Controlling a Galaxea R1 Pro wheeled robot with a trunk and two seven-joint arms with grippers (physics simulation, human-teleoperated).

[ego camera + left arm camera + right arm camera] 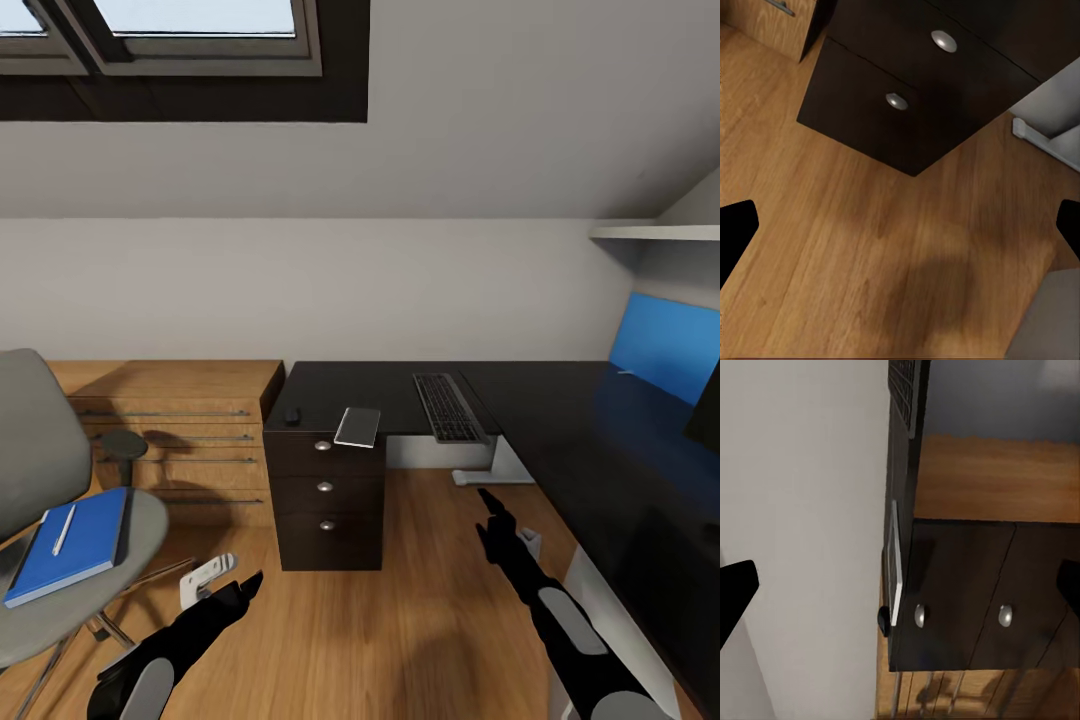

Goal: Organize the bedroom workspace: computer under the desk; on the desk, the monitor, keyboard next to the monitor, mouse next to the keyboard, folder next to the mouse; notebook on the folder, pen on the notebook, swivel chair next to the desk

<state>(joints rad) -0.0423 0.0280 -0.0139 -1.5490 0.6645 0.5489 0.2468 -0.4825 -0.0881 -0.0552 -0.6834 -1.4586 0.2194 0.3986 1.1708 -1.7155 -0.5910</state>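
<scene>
Nearest me, my left claw (235, 590) hangs low over the floor (400, 600) with its fingers apart and nothing between them; my right claw (492, 505) points toward the bench (560, 420), also spread and empty. On the chair (60, 500) to my left lies the folder (70, 548) with the pen (63, 530) resting on it. Farther off, the notebook (358, 426) overhangs the bench's front edge above the drawers (325, 500), the mouse (292, 415) just beside it toward the left corner, the keyboard (447, 405) further right along the same edge. I judge the folder comes next: I should swing my left claw to its near edge, lift it level so the pen doesn't roll.
</scene>
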